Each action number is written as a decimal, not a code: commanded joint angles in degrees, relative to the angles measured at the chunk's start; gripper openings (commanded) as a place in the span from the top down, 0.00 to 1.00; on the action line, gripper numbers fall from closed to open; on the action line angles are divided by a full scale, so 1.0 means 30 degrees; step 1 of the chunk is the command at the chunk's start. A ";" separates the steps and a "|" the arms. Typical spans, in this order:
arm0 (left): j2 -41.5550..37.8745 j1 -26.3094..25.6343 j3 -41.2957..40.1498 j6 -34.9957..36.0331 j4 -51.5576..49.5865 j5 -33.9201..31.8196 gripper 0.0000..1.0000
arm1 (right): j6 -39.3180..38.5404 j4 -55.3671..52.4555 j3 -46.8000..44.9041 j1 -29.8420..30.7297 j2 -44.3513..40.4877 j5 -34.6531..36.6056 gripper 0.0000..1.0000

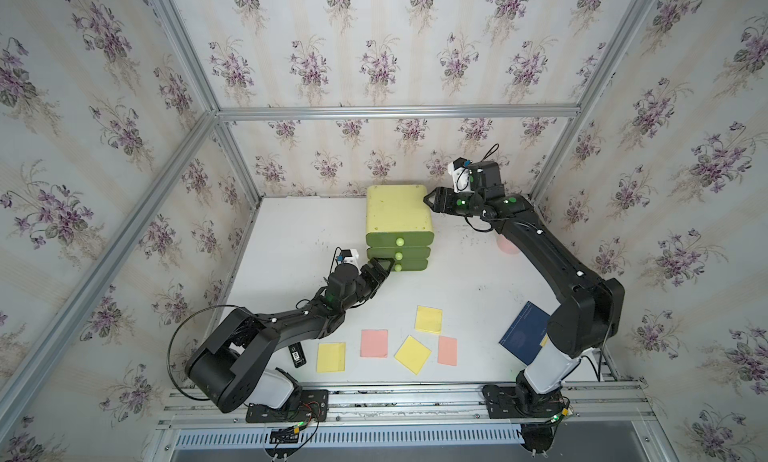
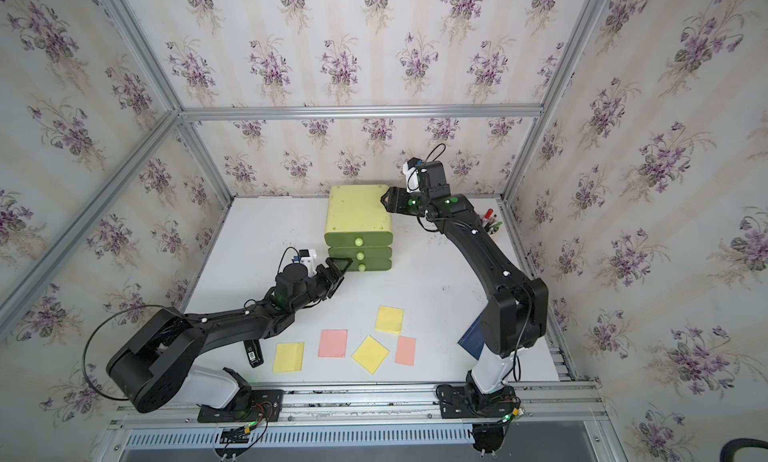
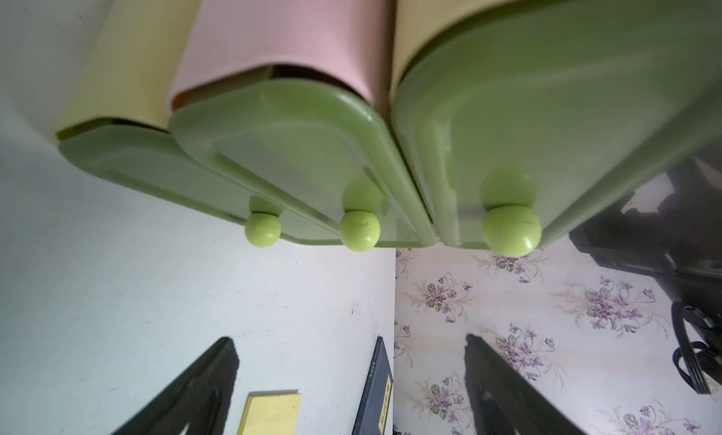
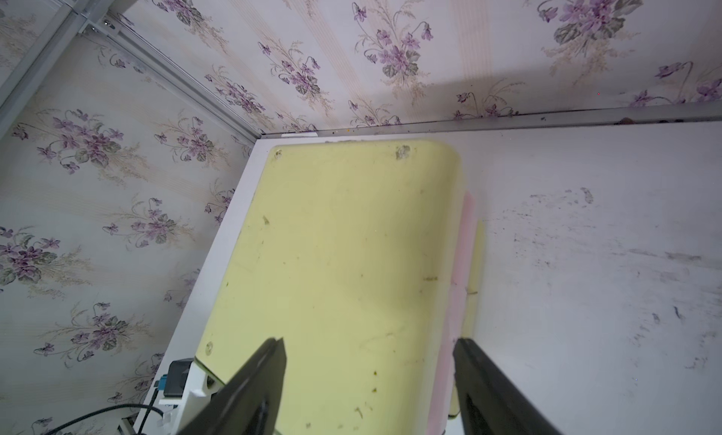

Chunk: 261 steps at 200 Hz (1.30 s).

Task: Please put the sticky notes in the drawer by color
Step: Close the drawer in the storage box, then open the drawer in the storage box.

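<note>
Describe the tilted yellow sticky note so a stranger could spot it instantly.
Start at the green drawer chest at the back of the white table, then look toward the table's near edge. It is the yellow sticky note lying between the two pink notes. Unlike the other two yellow notes, it sits turned corner-on, like a diamond.

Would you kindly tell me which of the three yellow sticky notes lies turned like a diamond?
The yellow note between the two pink notes; the other two yellow notes lie nearly square to the table edge.
</note>
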 commanded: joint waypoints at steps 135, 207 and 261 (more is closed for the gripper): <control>0.6564 -0.1855 -0.0090 -0.1809 1.0126 -0.4821 0.29 | -0.0365 -0.0645 0.2563 -0.0238 0.3898 -0.0463 0.44; 0.8920 -0.2319 0.0571 -0.1777 1.2829 -0.6197 0.37 | -0.0406 0.0032 0.1070 -0.0208 0.3444 -0.1050 0.45; 0.9011 -0.2650 0.1022 -0.0939 1.2844 -0.7053 0.39 | -0.0825 -0.0325 0.1025 -0.0215 0.3351 -0.1039 0.44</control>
